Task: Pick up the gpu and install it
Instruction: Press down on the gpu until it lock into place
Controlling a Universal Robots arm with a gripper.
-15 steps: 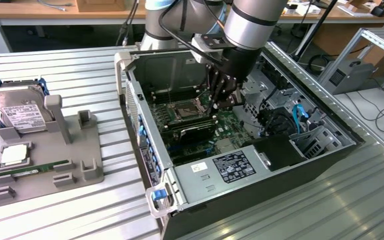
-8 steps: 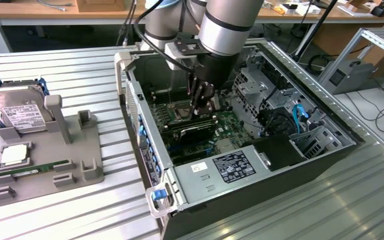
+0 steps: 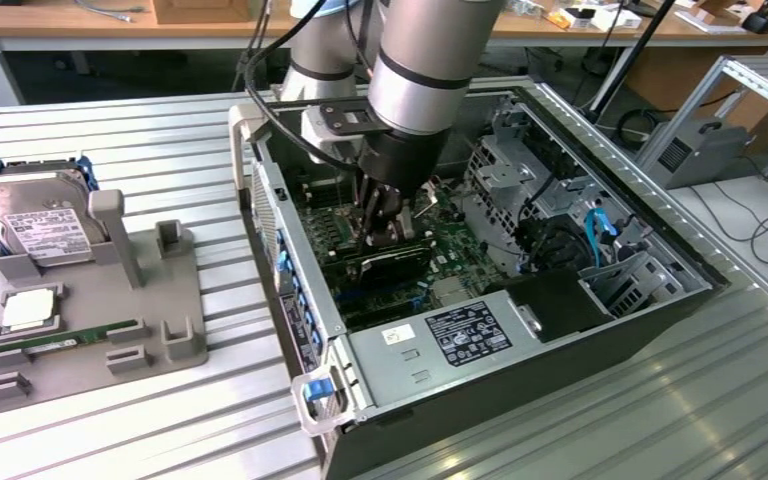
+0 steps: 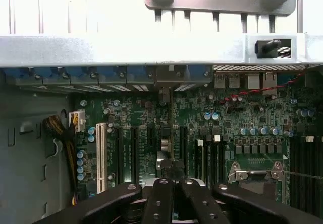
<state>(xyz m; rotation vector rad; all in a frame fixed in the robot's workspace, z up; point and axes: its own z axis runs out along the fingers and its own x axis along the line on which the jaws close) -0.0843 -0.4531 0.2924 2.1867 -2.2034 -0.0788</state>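
**Arm down in the computer case, card on the board**

In the exterior view the robot arm (image 3: 418, 70) comes from the upper middle of the frame and reaches down into the open computer case (image 3: 491, 300), which lies on its side on the metal table (image 3: 117, 130). The gripper (image 3: 387, 232) stands near the centre of the frame, just above the green motherboard (image 3: 458, 245). Its fingers are pressed together. Directly under them is the gpu (image 3: 395, 262), a dark flat card that stands on its edge on the board; the fingers do not pinch its top edge, and whether they touch it cannot be told.

In the wrist view the black fingers (image 4: 160, 204) fill the lower middle of the frame, close together, and the thin edge of the card (image 4: 171, 133) runs from them up to the row of blue slot clips (image 4: 101, 75) at the case wall.

At the exterior view's left, in the left part of the frame, a grey holder tray (image 3: 157, 300) lies on the table. A hard drive (image 3: 37, 220) leans in its upper part, and a narrow green memory stick (image 3: 71, 340) lies lower in it.
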